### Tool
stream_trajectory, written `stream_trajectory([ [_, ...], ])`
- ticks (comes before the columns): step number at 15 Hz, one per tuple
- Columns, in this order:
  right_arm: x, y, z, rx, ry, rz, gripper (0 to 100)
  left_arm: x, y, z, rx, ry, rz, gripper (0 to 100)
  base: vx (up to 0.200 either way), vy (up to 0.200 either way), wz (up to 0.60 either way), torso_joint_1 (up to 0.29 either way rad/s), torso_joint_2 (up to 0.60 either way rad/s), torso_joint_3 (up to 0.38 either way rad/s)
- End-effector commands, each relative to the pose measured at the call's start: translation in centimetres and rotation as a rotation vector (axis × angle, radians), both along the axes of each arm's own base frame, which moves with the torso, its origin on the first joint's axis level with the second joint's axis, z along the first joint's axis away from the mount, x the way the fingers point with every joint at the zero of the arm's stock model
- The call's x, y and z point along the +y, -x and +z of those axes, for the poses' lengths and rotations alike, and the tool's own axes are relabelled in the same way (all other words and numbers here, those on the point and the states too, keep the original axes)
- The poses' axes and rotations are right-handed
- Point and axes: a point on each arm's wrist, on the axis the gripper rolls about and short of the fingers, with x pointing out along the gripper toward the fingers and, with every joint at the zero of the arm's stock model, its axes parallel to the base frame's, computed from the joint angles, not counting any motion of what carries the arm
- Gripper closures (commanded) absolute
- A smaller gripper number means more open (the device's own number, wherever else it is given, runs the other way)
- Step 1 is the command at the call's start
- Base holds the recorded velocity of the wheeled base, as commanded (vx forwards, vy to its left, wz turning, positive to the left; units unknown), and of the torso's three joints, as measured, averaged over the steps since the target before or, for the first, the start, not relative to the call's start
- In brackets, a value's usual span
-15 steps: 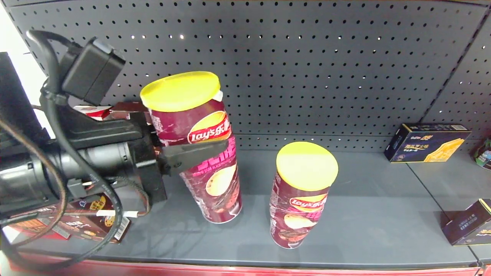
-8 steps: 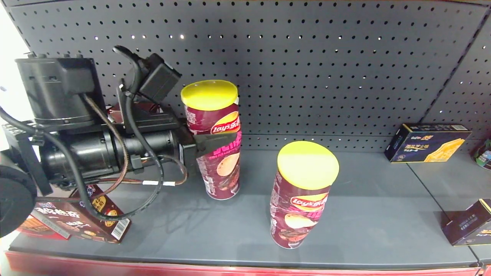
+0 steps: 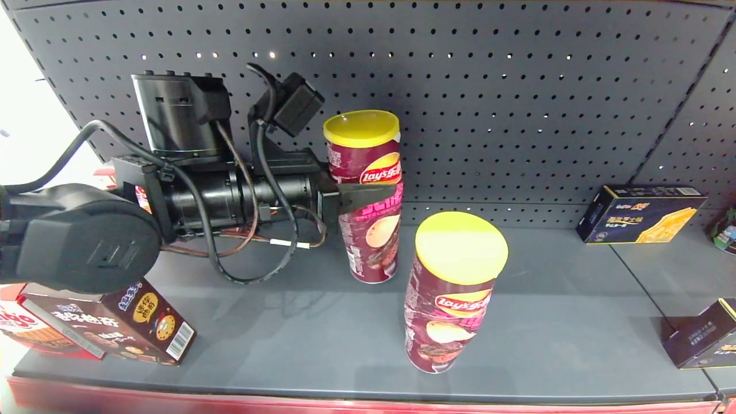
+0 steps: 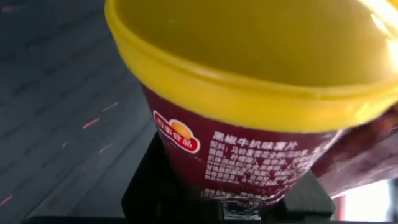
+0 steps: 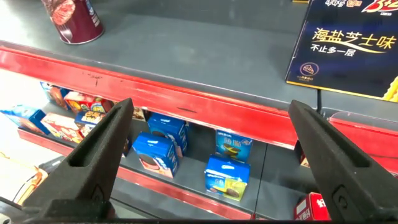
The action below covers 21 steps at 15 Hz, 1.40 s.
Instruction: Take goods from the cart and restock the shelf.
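The fingers (image 3: 359, 197) of the left gripper (image 3: 371, 191) pinch the chip can (image 3: 368, 247) below its yellow lid (image 3: 361, 127), at 11 o'clock from the second can (image 3: 448, 310), base seemingly above the shelf (image 3: 563, 322); light, thin-walled and slick, it probably wants a gentle squeeze on the body.
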Motion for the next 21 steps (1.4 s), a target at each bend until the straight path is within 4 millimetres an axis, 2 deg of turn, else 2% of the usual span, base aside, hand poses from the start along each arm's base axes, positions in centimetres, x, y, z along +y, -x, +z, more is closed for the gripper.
stream_trajectory([
  [1,0.0,0.0,0.0,0.001,0.001,0.001,0,-0.9,-1.6,-1.0,0.024,-0.005,-0.014,100,0.000,0.000,0.00,0.000,0.00,0.000],
  [7,0.0,0.0,0.0,0.001,0.001,0.001,0,-2.3,-5.2,-2.1,-0.003,-0.010,0.038,100,0.000,0.000,0.00,0.000,0.00,0.000],
  [11,0.0,0.0,0.0,0.001,0.001,0.001,0,-2.9,-6.6,-2.9,-0.003,-0.016,0.041,100,0.000,0.000,0.00,0.000,0.00,0.000],
  [16,0.0,0.0,0.0,0.001,0.001,0.001,0,-3.6,-8.0,-4.0,-0.029,-0.036,0.037,100,0.000,0.000,0.00,0.000,0.00,0.000],
  [21,0.0,0.0,0.0,0.001,0.001,0.001,0,-3.9,-8.4,-5.6,-0.056,-0.022,0.038,100,0.000,0.000,0.00,0.000,0.00,0.000],
])
